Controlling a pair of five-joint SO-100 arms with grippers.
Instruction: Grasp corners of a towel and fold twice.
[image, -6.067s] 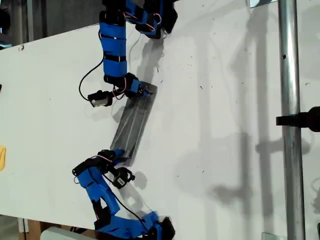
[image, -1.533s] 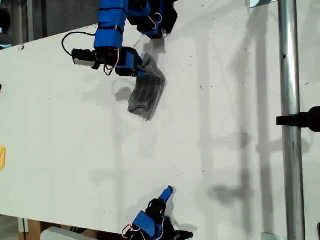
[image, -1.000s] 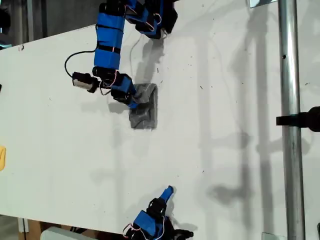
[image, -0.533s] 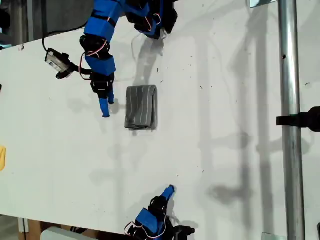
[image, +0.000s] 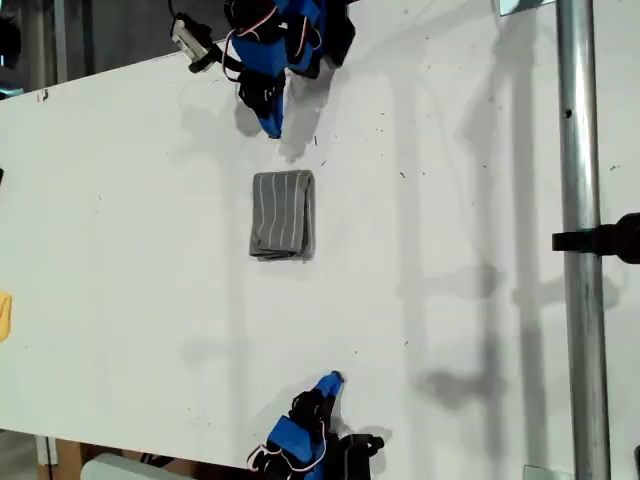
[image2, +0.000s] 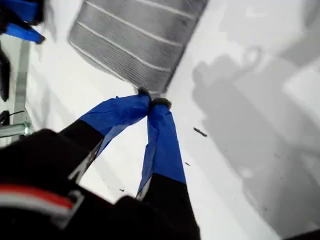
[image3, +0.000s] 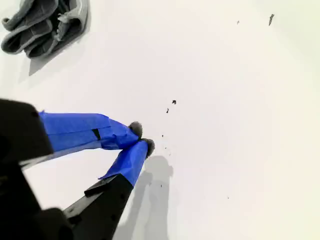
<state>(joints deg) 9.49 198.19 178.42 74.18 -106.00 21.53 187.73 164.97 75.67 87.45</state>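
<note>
The towel (image: 283, 214) lies folded into a small grey striped rectangle on the white table (image: 450, 180), with neither gripper touching it. My first gripper (image: 272, 126) is shut and empty, above the towel in the exterior view, a short gap away. In the first wrist view its fingertips (image2: 150, 103) meet just short of the towel (image2: 137, 40). My second gripper (image: 332, 380) is shut and empty near the exterior view's bottom edge, far from the towel. The second wrist view shows the towel's layered edge (image3: 45, 22) beyond that gripper (image3: 141, 137). The corners are tucked into the fold.
A metal pole (image: 578, 250) with a black clamp (image: 605, 240) runs down the exterior view's right. A yellow object (image: 4, 315) pokes in at that view's left edge. Small dark specks (image3: 173, 102) dot the table.
My first gripper let go of the towel, shut, and drew back toward the exterior view's top. The towel, earlier a long strip held at both ends, now lies folded flat. My second arm rose and shifted.
</note>
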